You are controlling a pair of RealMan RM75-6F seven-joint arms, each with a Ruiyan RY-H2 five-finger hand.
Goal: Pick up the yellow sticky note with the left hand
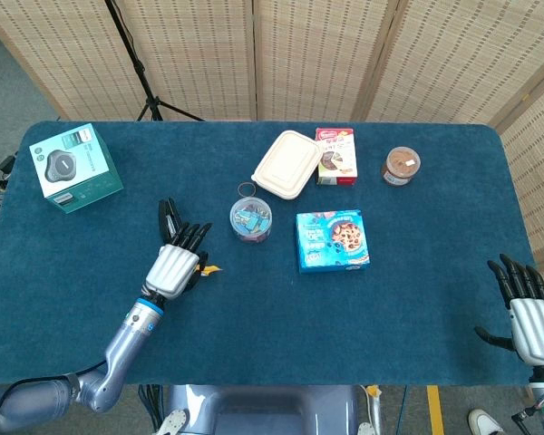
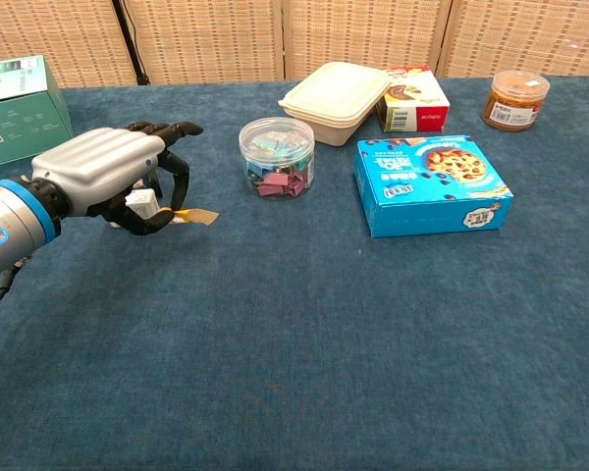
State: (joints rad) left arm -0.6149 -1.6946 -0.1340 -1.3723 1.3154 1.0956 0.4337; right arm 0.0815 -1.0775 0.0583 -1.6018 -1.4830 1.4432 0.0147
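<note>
The yellow sticky note [image 2: 193, 215] juts out edge-on from my left hand [image 2: 106, 178], pinched between thumb and fingers and held a little above the blue tabletop. In the head view only a small yellow tip of the sticky note [image 1: 209, 268] shows beside the left hand [image 1: 173, 269]. A black stapler-like tool [image 1: 168, 217] lies just beyond the hand, partly hidden by it. My right hand [image 1: 529, 314] is held above the table's near right corner with fingers spread and nothing in it.
A clear tub of clips [image 2: 276, 157] stands right of the left hand. Beyond it are a beige lidded container [image 2: 334, 101], a red box [image 2: 412, 98], a brown jar [image 2: 515, 99] and a blue cookie box [image 2: 432, 183]. A green box [image 2: 15, 113] sits far left.
</note>
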